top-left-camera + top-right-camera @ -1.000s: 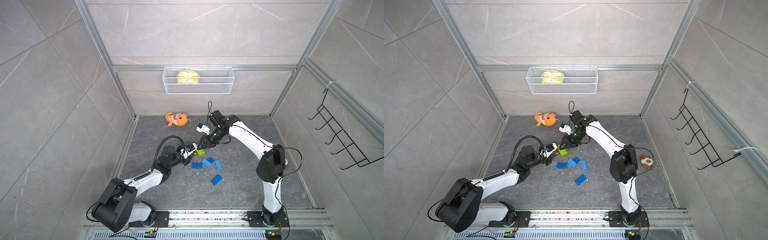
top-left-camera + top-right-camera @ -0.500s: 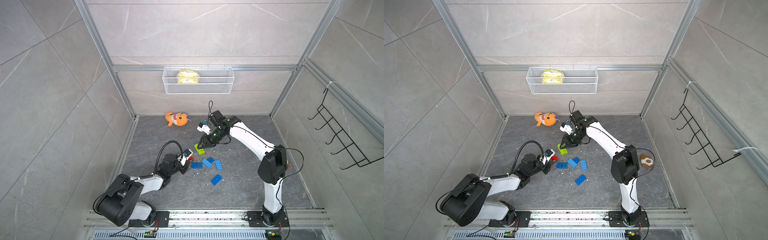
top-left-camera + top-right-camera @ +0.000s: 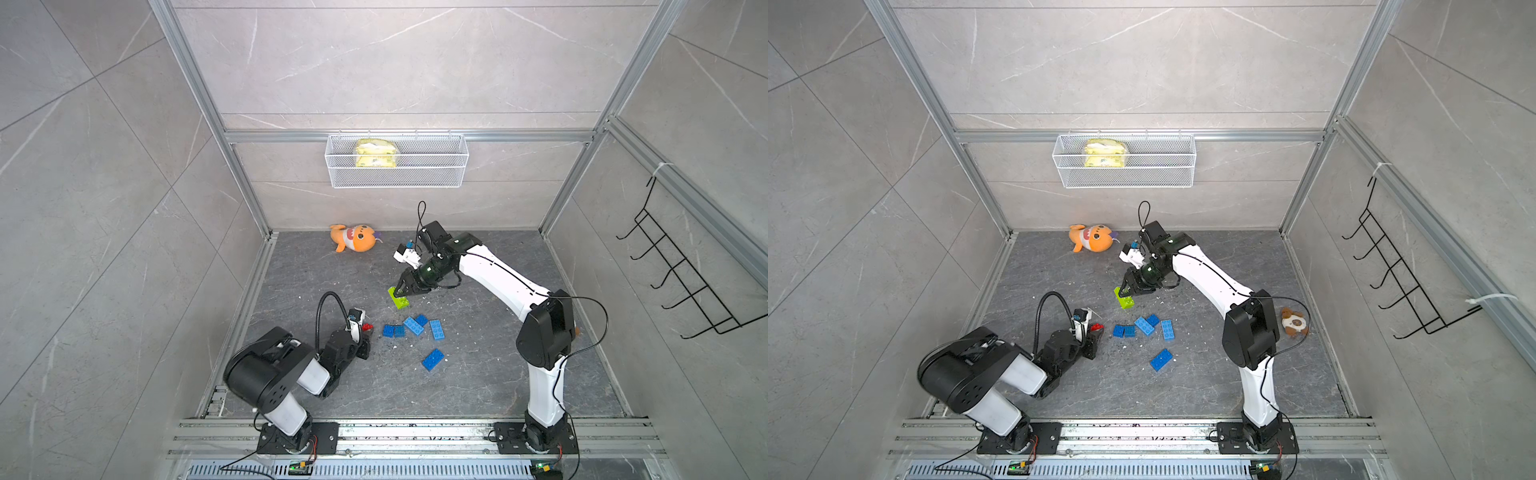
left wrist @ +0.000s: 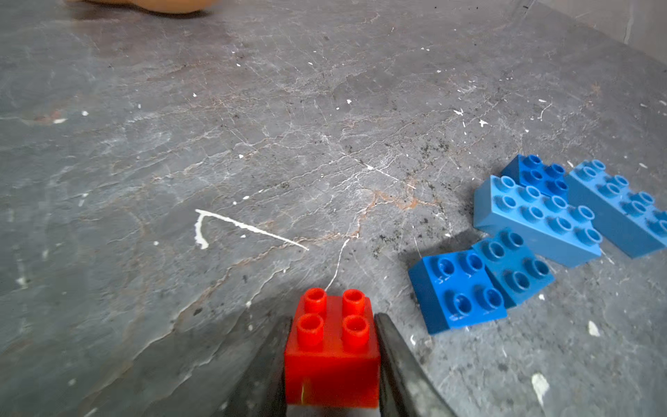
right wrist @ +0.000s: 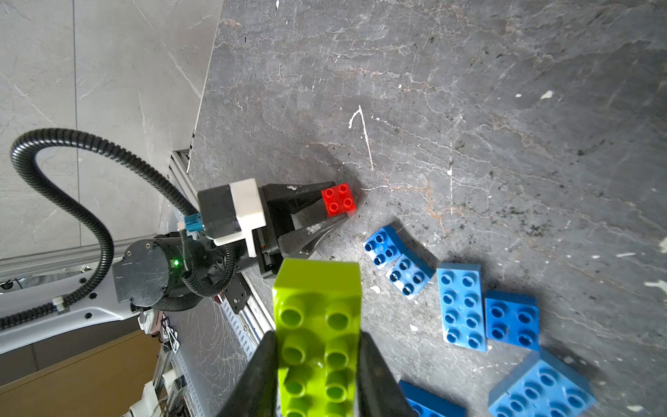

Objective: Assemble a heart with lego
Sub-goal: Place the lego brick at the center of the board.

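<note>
Blue lego bricks (image 3: 413,325): six, loose on tabletop (image 3: 478,374), front centre. Left end effector (image 4: 332,317): jaws narrowly parted, pressed against both sides of red brick (image 4: 332,353). Right end effector (image 5: 317,334), farther back: clamped on lime-green brick (image 5: 317,289). Wire basket (image 3: 436,174), rear wall: one yellow packet (image 3: 375,153).

Both top views stare steeply down from high out front, while each wrist camera sits close over the counter (image 4: 252,144), sharing the blue bricks (image 4: 534,216).
</note>
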You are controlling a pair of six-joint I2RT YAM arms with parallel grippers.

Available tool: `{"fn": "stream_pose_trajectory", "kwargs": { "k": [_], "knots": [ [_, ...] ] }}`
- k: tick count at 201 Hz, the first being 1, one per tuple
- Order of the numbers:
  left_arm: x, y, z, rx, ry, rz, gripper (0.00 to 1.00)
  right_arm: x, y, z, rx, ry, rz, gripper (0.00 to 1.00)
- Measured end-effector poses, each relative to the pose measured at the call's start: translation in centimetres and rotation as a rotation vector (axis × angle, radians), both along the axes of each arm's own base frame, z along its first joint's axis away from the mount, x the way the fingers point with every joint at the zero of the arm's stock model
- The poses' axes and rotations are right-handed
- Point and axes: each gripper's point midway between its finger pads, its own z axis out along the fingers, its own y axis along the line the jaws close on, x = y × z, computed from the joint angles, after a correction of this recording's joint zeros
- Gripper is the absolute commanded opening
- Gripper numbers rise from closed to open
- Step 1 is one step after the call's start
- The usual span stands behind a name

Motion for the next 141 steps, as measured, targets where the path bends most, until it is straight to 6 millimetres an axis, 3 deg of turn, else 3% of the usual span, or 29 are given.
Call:
{"fn": "stream_pose_trajectory", "kwargs": {
  "k": [18, 27, 37, 61, 78, 90, 118, 141],
  "knots": [
    [0.0, -0.7, 0.0, -0.018, -0.019, 0.000, 0.56, -0.1, -0.2, -0.2, -0.011, 0.000, -0.003, 0.18],
    [-0.1, -0.9, 0.0, -0.014, -0.028, 0.002, 0.67, -0.2, -0.4, -0.4, -0.019, 0.002, -0.006, 0.18],
    [-0.3, -1.0, 0.1, -0.016, -0.032, 0.004, 0.69, -0.2, -0.6, -0.6, -0.032, 0.001, -0.010, 0.18],
    [-0.7, -0.5, 0.2, 0.004, -0.044, 0.023, 0.78, -0.3, -0.8, -1.4, -0.072, -0.011, -0.015, 0.18],
    [-0.9, 0.0, 0.9, 0.016, -0.039, 0.036, 0.89, -0.6, -0.2, -1.9, -0.105, -0.031, -0.003, 0.18],
    [-0.8, 0.2, 2.3, 0.015, -0.043, 0.049, 0.98, -1.0, 0.9, -2.5, -0.127, -0.047, 0.020, 0.18],
    [1.0, 1.0, 8.1, -0.060, -0.053, 0.106, 1.00, -2.0, 3.5, -5.2, -0.182, -0.062, 0.075, 0.17],
    [2.5, 6.2, 11.3, -0.145, -0.026, 0.240, 1.00, -1.9, 4.3, -7.2, -0.227, -0.076, 0.086, 0.17]
  ]
}}
